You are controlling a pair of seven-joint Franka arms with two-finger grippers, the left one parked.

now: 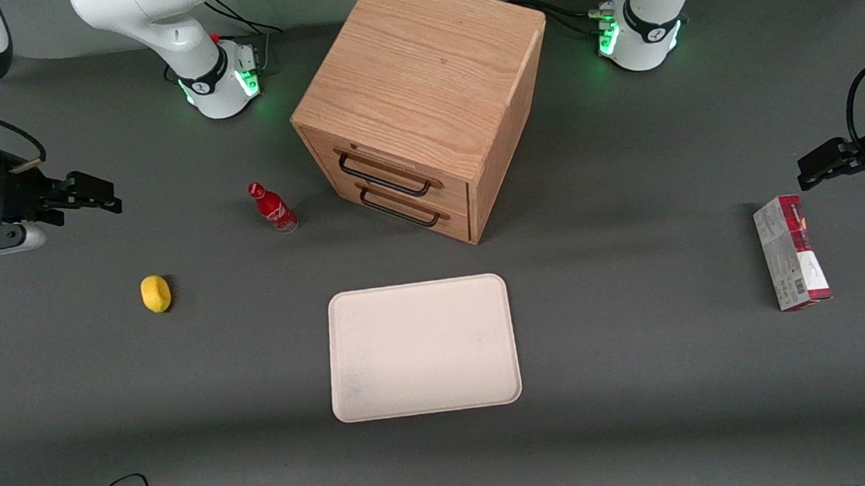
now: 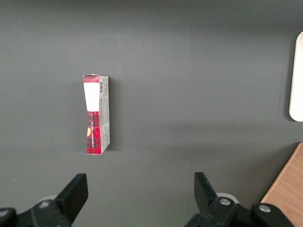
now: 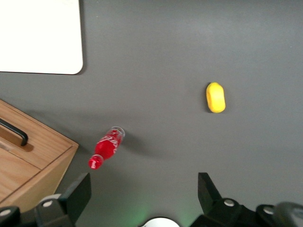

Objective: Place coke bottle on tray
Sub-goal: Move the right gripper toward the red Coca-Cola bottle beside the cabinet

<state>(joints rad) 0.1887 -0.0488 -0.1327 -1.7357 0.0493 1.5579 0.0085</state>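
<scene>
A: Where does the coke bottle sit?
B: Upright on the bench, just in front of the wooden drawer cabinet, at its working-arm corner, farther from the front camera than the tray.
A: And the hand?
B: Fingers apart, holding nothing, hovering well off toward the working arm's end; the bottle lies between it and the cabinet, with the lemon nearer the camera.
A: Long axis?
B: Vertical, I judge, cap up, so a sideways approach suits

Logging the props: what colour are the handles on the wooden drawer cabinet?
Black drawer handles, clearest in the front view.
</scene>
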